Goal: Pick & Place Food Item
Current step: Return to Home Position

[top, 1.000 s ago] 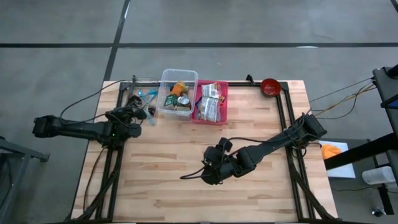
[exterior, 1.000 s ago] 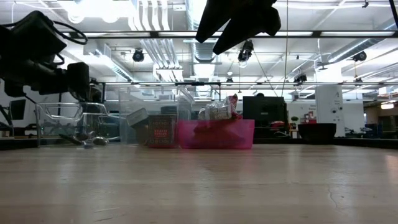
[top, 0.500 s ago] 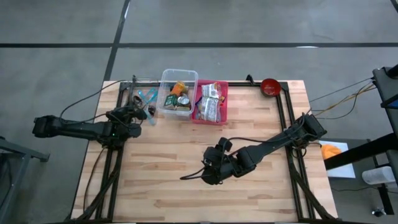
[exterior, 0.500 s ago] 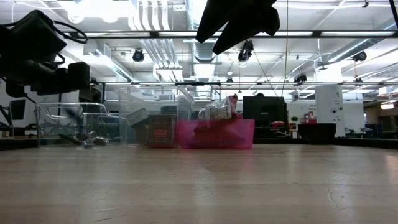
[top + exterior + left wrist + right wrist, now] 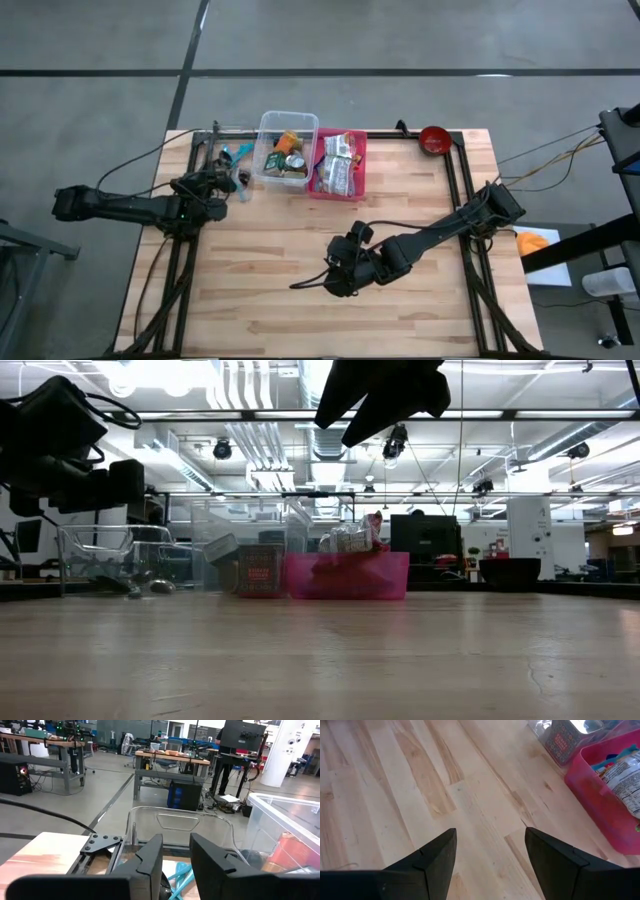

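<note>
Food items fill two bins at the table's far side. A clear bin [image 5: 288, 150] holds cans and an orange packet, and a pink bin [image 5: 340, 165] holds snack packets [image 5: 625, 772]. My left gripper [image 5: 175, 865] points level over a small clear container [image 5: 228, 160] left of the bins. Its fingers stand a little apart with nothing between them. A blue-handled thing [image 5: 181, 876] lies below them in that container. My right gripper [image 5: 490, 855] hangs open above bare wood at the table's middle [image 5: 335, 280], slanting down, nothing between its fingers.
A red bowl [image 5: 434, 138] stands at the far right corner. Black frame rails [image 5: 462, 200] run along both sides of the table. Bare wood [image 5: 280, 250] lies between the bins and the near edge. In the low view the pink bin [image 5: 348, 575] stands far off.
A small thing that stuck out past my left gripper has dropped into the small clear container. The low view shows it blurred in mid-fall half a second ago, and it lies on the container's floor now. Both arms have kept still.
</note>
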Robot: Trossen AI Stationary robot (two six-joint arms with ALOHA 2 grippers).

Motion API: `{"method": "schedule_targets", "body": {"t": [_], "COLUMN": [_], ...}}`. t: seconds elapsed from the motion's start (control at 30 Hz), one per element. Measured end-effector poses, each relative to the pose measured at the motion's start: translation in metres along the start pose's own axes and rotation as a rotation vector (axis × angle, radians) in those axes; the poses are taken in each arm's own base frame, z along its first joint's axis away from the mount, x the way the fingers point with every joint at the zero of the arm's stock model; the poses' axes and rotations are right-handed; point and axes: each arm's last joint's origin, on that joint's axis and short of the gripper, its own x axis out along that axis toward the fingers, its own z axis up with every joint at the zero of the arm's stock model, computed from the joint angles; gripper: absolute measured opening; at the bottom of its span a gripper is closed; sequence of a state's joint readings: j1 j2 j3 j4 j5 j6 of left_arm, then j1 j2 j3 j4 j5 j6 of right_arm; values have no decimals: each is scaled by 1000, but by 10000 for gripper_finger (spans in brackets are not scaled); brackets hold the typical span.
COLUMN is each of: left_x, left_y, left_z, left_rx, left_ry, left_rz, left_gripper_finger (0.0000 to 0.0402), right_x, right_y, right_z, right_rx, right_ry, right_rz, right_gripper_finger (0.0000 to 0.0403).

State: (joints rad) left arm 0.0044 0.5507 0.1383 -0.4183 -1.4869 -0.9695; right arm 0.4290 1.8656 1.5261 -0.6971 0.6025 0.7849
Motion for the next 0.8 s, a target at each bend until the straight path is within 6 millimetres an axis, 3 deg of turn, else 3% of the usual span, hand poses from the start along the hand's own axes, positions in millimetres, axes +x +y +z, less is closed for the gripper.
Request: {"method": "schedule_targets", "body": {"t": [0.33,0.57,0.7,0.8], "left_x": [0,-3,-5,-7], "left_y": [-4,-21,-30,-37], "left_z": [6,38,58,71], "left_rx": [-28,113,172,165], "left_ry": [15,110,177,240], "left_rz": [-16,-139,-271,-401], "left_gripper_finger": [99,56,11,4], "right_x": [0,0,0,0], "right_y": [0,0,0,0], "right_z": [0,0,0,0], "right_rx": [0,0,0,0], "right_ry": [0,1,1,1], "right_rz": [0,1,1,1], "right_gripper_finger": [235,235,235,235]}}
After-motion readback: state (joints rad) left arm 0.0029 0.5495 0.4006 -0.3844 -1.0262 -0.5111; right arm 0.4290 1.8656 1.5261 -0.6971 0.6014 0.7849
